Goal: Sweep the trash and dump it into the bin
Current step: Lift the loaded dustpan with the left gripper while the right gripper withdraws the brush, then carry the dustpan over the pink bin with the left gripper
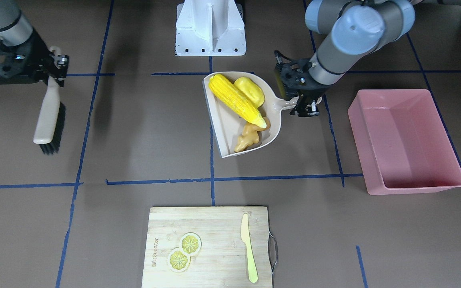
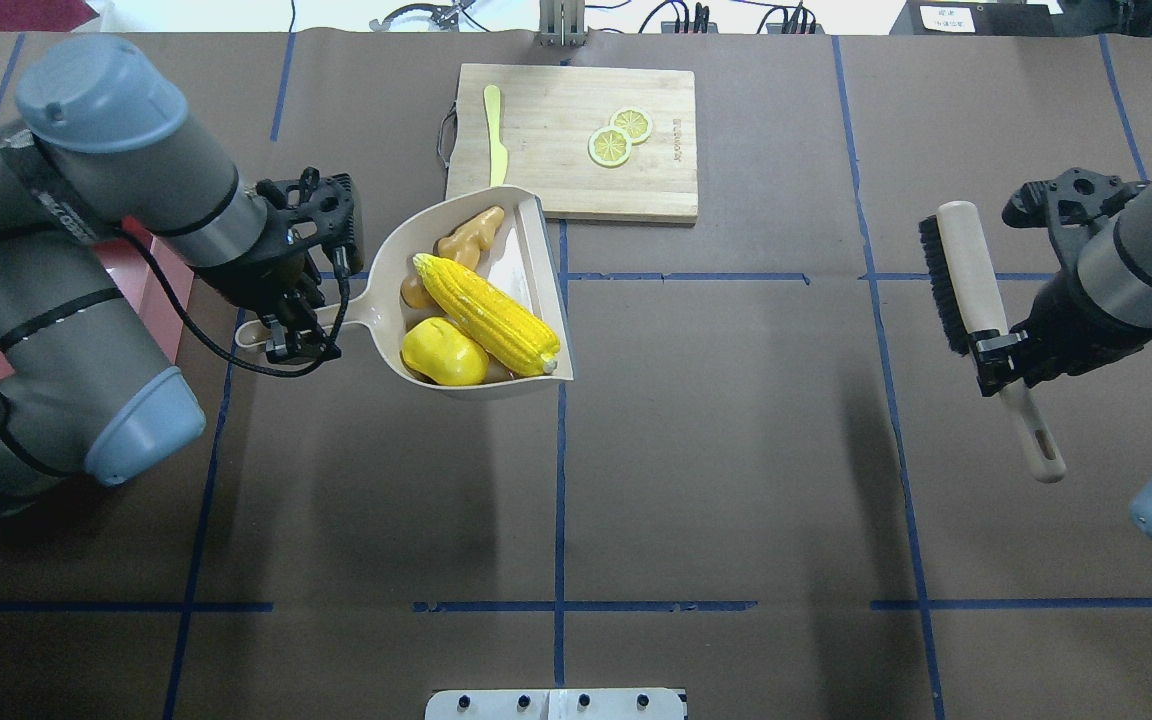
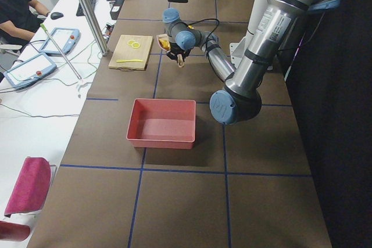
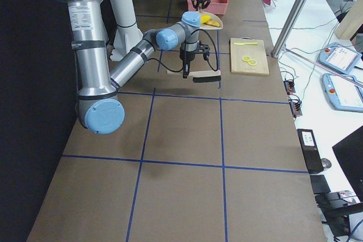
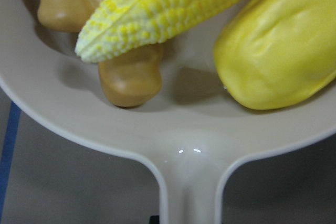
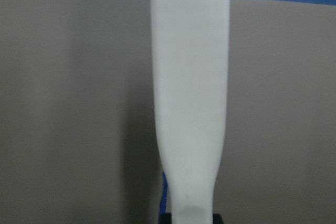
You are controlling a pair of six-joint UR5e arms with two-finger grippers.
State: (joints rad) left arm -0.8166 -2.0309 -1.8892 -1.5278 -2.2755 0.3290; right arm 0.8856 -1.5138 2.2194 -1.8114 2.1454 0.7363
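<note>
All three pieces of trash lie in the pan (image 1: 225,132): the corn (image 1: 236,100) runs along the middle, the potato (image 1: 250,90) is beside it at the closed back, and the ginger (image 1: 248,138) is partly tucked under the corn's tip. The left gripper (image 1: 305,105) has its jaws closed on the pan's handle. It holds the pan clear of the surface (image 1: 142,132) and about level, likely so nothing rolls out over the open lip. That lip faces right, away from the bin (image 1: 408,140), which sits well apart on the left, past the left arm. Sweeping looks done; dumping calls for carrying the pan left and tipping it over the bin. The right gripper (image 1: 56,66) is far off to the right, out of the way, its jaws clamped on the brush (image 1: 48,116) with the bristles clear of the surface.
</note>
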